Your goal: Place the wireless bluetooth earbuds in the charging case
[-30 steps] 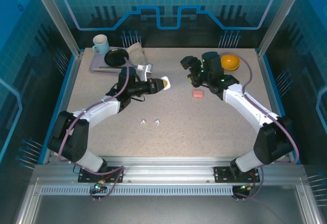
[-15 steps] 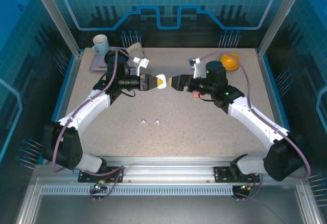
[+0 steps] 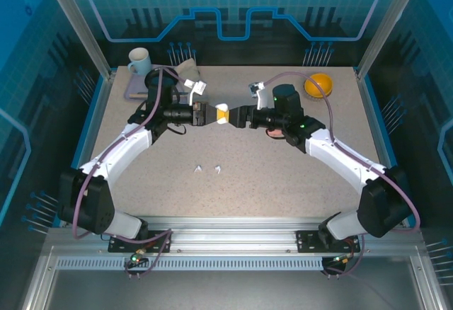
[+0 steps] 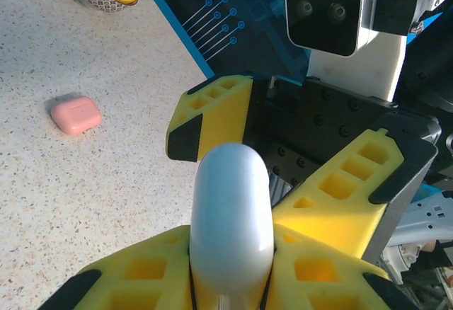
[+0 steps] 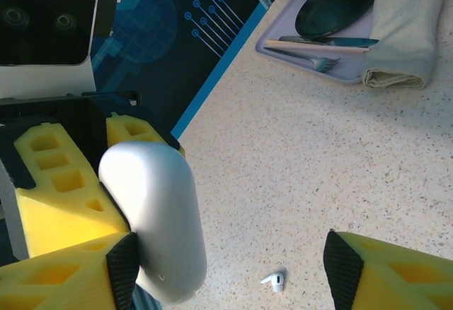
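Observation:
My left gripper (image 3: 211, 114) is shut on a white charging case (image 3: 221, 114) and holds it level above the table, pointing right. In the left wrist view the case (image 4: 230, 214) sticks out from between the yellow fingers (image 4: 134, 267). My right gripper (image 3: 239, 117) faces it, open, jaws straddling the case's free end. In the right wrist view the case (image 5: 152, 218) lies against one finger (image 5: 67, 274), with a wide gap to the other (image 5: 389, 271). Two white earbuds (image 3: 197, 169) (image 3: 217, 169) lie on the table below; one earbud (image 5: 274, 279) shows between my right jaws.
A salmon-pink case (image 4: 76, 114) lies on the table under the right arm. An orange bowl (image 3: 318, 83) stands at the back right. A lavender tray (image 3: 134, 95) with a mug (image 3: 139, 60), black plate (image 3: 158, 78) and folded cloth (image 5: 403, 34) sits back left.
My right gripper has moved left up to the white case, and its jaws now straddle the case's end and stand slightly narrower. The left gripper keeps its hold, almost still.

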### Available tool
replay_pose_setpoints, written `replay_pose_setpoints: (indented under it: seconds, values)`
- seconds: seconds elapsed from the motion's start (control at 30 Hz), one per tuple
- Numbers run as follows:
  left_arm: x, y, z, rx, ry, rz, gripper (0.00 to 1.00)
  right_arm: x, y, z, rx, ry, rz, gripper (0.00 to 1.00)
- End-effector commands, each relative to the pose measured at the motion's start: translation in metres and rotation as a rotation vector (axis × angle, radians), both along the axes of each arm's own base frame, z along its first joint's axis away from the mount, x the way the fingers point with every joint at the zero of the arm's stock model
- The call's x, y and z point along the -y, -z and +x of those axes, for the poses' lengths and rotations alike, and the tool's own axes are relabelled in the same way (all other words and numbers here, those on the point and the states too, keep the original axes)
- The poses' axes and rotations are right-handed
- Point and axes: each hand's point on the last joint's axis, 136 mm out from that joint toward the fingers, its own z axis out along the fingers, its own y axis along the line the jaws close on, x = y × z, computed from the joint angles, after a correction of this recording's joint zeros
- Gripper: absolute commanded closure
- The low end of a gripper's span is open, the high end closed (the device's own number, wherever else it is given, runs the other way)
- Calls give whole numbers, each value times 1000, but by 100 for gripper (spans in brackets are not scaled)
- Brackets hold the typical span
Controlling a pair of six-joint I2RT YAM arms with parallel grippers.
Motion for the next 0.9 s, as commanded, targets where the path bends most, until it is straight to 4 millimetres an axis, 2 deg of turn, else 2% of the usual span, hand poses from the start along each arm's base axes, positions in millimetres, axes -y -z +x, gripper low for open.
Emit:
replay_pose_setpoints:
  seconds: [0.0,0.13,0.23,0.33,0.4,0.63,0.87]
  values:
    - [3,-35,-20,98,73,-38,100,29,23,24,-36,134,-12,29]
    - [3,-41,-24,115,78,-45,100,56,38,30,-96,214,43,30]
    - [3,-39,-24,113,78,-43,100,64,29,24,-86,232,70,30]
    - [3,-35,-21,112,71,-42,100,66,12,11,-66,219,103,30]
    - [4,-32,-19,110,68,-50,100,65,10,0,-69,204,132,31]
    - [6,-31,-9,105,45,-83,100,43,-21,-16,-28,119,204,35]
    - [6,-26,-1,95,15,-98,100,15,-47,-18,23,38,225,50]
